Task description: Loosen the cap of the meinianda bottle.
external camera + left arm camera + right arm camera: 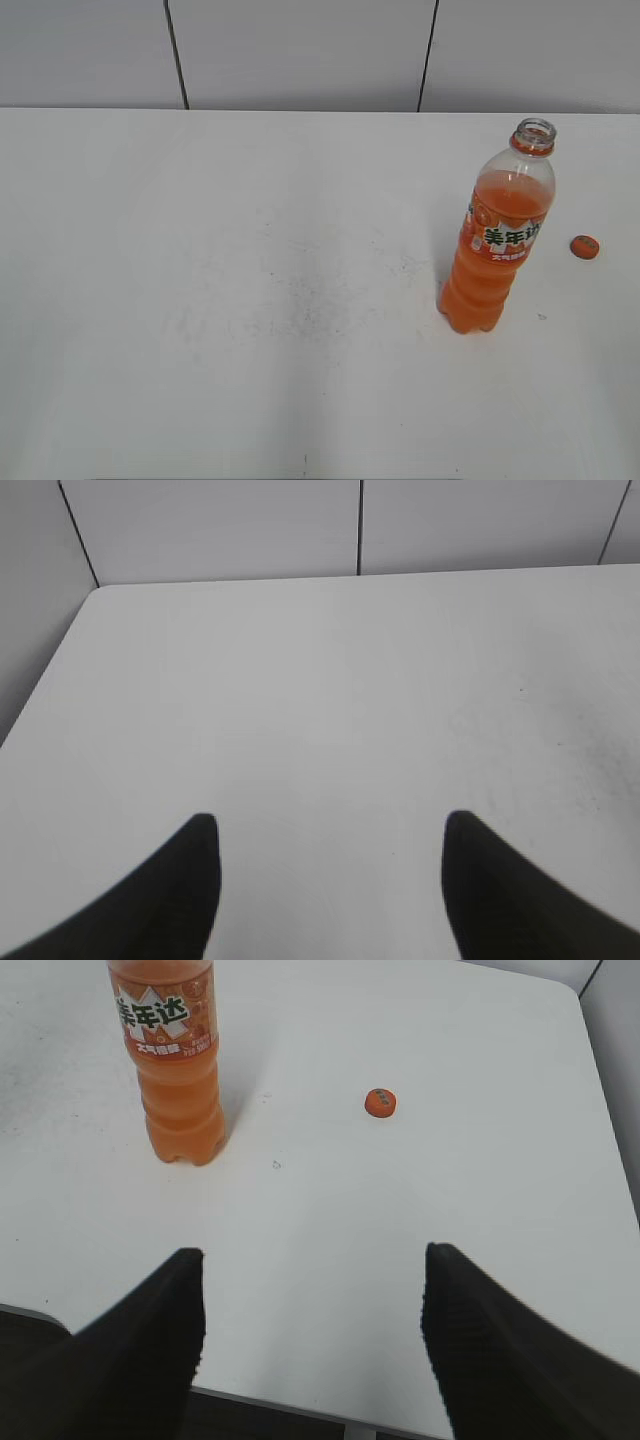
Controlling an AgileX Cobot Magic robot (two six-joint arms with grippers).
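Both claws gape empty: right claw point(312, 1260) low in frame, bottle point(172, 1060) reading 美年达 upper left, cap point(381, 1102) off beside it; left claw point(330, 825) over bare table point(300, 680).

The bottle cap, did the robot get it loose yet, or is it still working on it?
It looks done. The meinianda bottle stands upright with its mouth bare, and the orange cap lies on the white table to its right, apart from it. Nothing is in hand: the left pincer and the right pincer are both open and empty, away from the bottle. Nothing seems left.
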